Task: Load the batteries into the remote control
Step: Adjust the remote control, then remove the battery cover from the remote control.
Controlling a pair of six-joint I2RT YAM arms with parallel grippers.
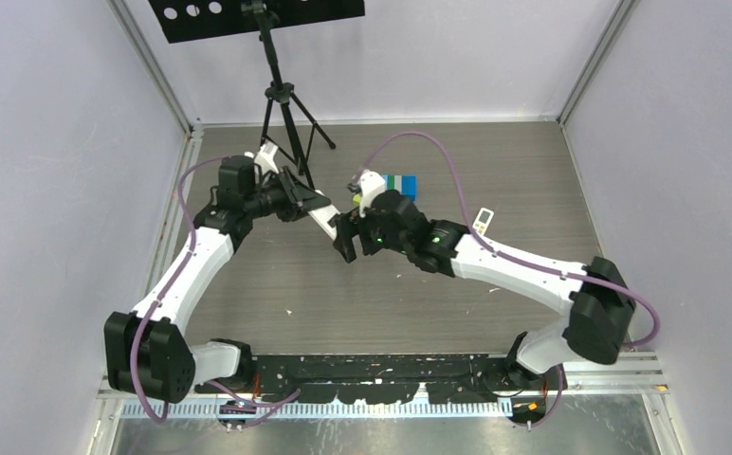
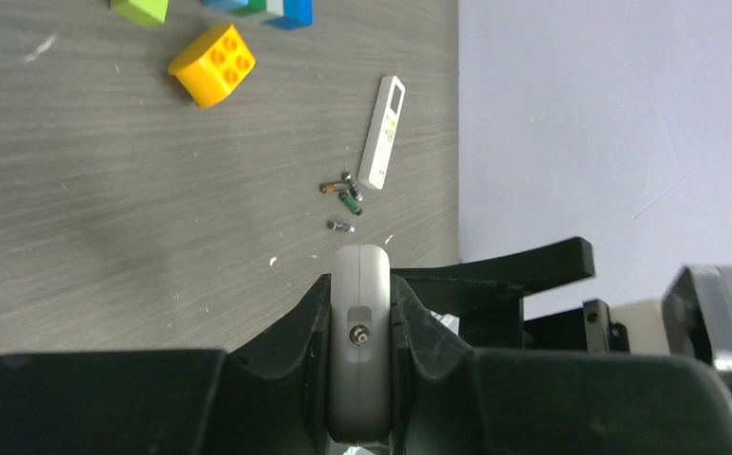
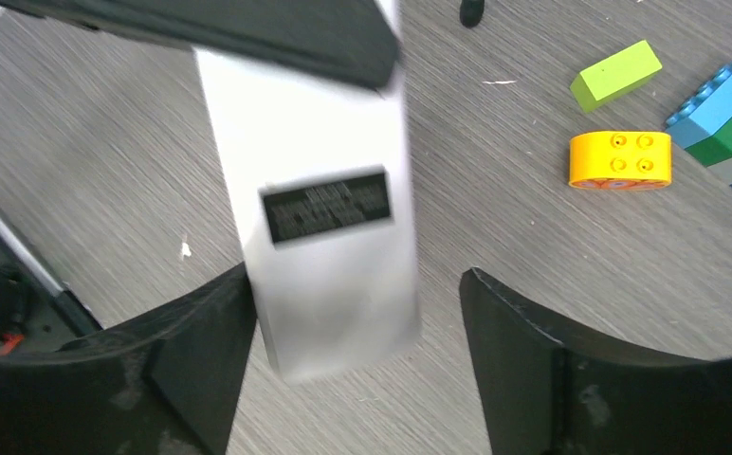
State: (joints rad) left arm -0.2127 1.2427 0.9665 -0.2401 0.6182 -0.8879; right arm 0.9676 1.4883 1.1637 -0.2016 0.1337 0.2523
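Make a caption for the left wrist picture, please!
Left hand holds a grey remote; loose batteries lie ahead beside a second white remote.

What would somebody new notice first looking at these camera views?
In the middle, the left gripper clamps a pale remote, while the right gripper is open around its free end. After that, the yellow block stands out on the grey table, and near the wall a second small remote lies with tiny batteries loose beside it.
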